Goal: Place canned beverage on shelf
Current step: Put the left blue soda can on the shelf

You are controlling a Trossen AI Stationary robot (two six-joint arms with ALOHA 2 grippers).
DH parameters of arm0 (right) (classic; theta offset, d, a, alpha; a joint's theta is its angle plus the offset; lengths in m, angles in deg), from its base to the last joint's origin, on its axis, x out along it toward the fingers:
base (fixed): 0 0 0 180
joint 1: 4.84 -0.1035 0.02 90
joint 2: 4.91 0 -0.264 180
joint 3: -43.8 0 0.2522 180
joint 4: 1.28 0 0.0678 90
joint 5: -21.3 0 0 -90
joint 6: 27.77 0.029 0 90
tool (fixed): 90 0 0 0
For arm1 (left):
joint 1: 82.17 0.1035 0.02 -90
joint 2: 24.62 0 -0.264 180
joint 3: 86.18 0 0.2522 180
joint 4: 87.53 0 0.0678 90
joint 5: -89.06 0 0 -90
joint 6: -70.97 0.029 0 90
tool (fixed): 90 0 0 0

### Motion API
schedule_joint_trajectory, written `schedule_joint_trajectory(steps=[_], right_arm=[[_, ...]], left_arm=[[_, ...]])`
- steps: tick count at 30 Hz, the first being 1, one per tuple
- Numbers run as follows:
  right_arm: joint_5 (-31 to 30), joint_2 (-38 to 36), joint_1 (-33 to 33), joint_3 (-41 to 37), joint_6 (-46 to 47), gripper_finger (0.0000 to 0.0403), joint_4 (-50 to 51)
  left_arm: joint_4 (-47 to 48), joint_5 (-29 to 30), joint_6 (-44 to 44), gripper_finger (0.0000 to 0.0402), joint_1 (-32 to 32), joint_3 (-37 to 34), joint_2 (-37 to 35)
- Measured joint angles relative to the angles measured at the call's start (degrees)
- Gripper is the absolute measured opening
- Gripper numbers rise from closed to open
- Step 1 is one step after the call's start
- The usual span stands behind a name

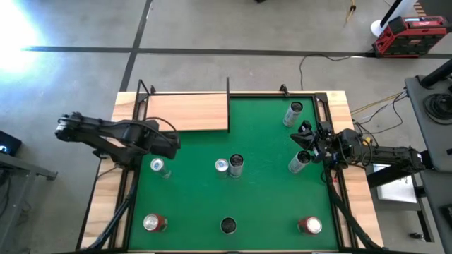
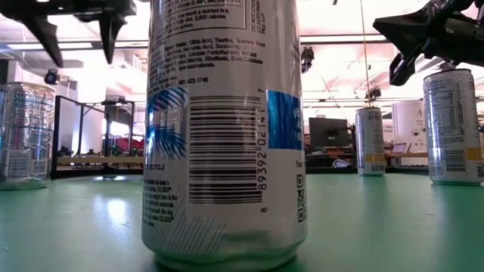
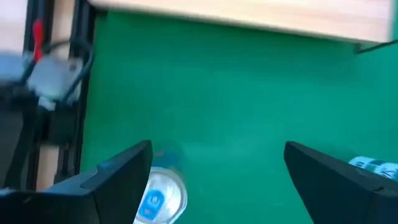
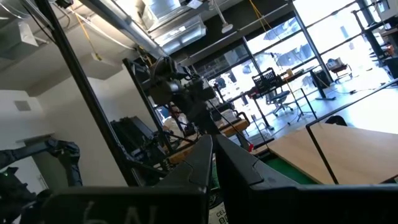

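While above a silver can (image 1: 157,166), left end effector (image 1: 171,145) spread wide, downturned

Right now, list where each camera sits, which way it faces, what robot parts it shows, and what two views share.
High: overhead, straight down on the green mat, shelf, both arms.
Low: mat level, facing across at a near can; grippers overhead.
Left wrist: looks down between the open left gripper fingers at a silver can.
Right wrist: looks past the shut right gripper into the room.
Shared: shelf shows in high and left wrist views.
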Motion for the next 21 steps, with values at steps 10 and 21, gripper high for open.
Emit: schedule_joint_trajectory(steps=[10, 21], right_arm=[[-0.01, -0.01, 0.01, 0.00, 0.01, 0.0013, 0.00], [-0.01, 0.01, 0.00, 0.00, 0.00, 0.0013, 0.00]], left_arm=[[-0.86, -10.61, -11.20, 0.0348, 0.00, -4.50, -0.59], [-3.20, -13.35, -17.51, 0.0348, -0.19, -7.07, -0.96]])
